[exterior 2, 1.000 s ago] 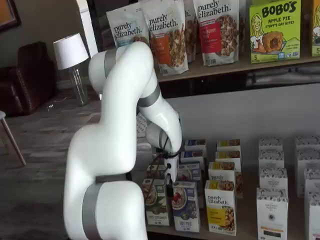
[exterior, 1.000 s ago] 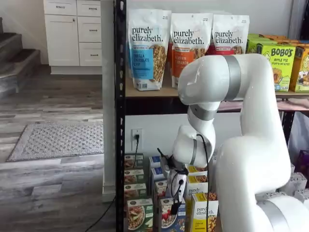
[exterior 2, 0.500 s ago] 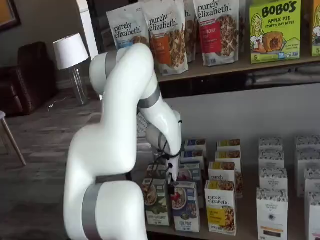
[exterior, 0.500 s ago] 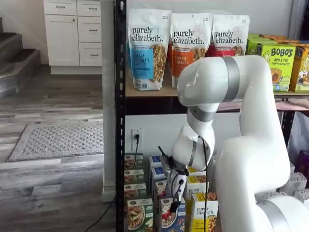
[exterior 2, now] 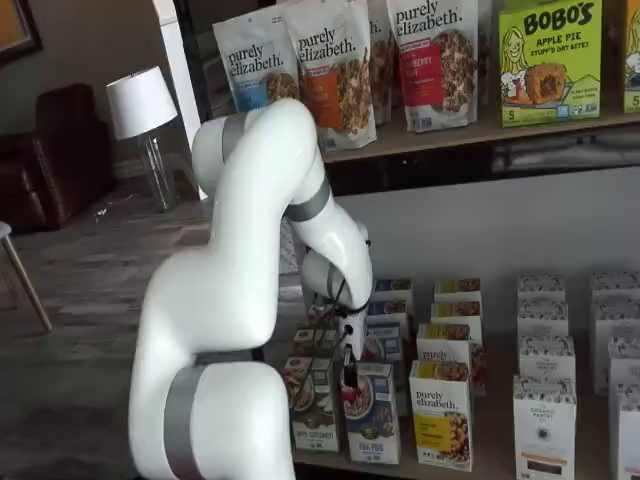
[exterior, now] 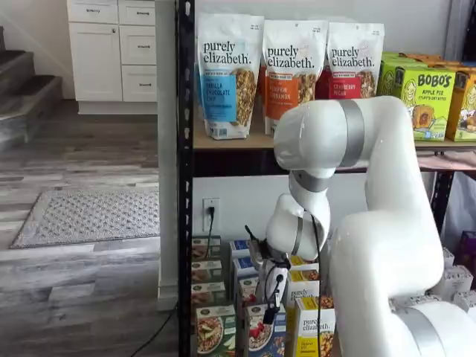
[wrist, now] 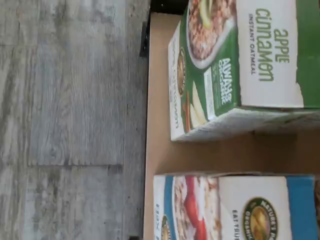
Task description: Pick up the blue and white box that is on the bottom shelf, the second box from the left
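Since the earlier frames your arm has leaned further toward the rack: its big white elbow sits lower against the pouches, and the claw (exterior 2: 350,375) has come down a little toward the front row of the bottom shelf (exterior 2: 480,468).

You see the claw in both shelf views as a white body with dark fingers, hanging just above the blue box (exterior 2: 371,412). In a shelf view the fingers (exterior: 268,315) show side-on with a cable beside them, so I cannot tell whether they stand apart or together. No box is between them.

Your blue box stands upright at the front edge of the bottom shelf, with the green box (exterior 2: 312,403) just beside it on one side and the yellow box (exterior 2: 440,415) on the other. In a shelf view the same three show as the blue box (exterior: 265,332), the green box (exterior: 215,329) and the yellow box (exterior: 315,327), with more rows of like boxes behind them.

The wrist view is turned on its side. It shows you the green box (wrist: 240,65), marked apple cinnamon, and part of the blue box (wrist: 235,207), with a gap of tan surface (wrist: 159,150) between them. Both boxes stand near the surface's front edge, and grey plank floor (wrist: 70,110) lies beyond it.

Tall pouches (exterior: 229,74) stand on the wooden tier above.
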`<state>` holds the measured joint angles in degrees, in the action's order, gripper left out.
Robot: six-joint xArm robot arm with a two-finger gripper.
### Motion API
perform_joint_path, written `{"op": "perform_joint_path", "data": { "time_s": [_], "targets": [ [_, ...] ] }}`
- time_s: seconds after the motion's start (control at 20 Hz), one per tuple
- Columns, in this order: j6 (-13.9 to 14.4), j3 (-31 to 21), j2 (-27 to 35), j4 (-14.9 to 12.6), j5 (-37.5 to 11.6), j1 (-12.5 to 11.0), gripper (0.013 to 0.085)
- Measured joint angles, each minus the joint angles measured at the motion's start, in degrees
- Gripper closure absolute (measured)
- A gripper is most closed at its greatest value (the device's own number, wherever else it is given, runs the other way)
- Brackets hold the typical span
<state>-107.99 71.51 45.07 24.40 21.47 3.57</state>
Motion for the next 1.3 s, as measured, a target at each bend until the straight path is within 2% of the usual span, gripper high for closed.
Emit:
{"op": "perform_joint_path", "data": {
  "time_s": [0.7, 1.0, 1.3],
  "targets": [
    [4.8, 9.05, 7.29, -6.33, 1.89, -1.13, 0.013],
    [8.91, 11.7, 9.57, -11.1, 3.74, -1.3, 0.013],
    [11.6, 12.72, 10.76, -13.62, 4.63, -0.81, 0.013]
  ]
}}
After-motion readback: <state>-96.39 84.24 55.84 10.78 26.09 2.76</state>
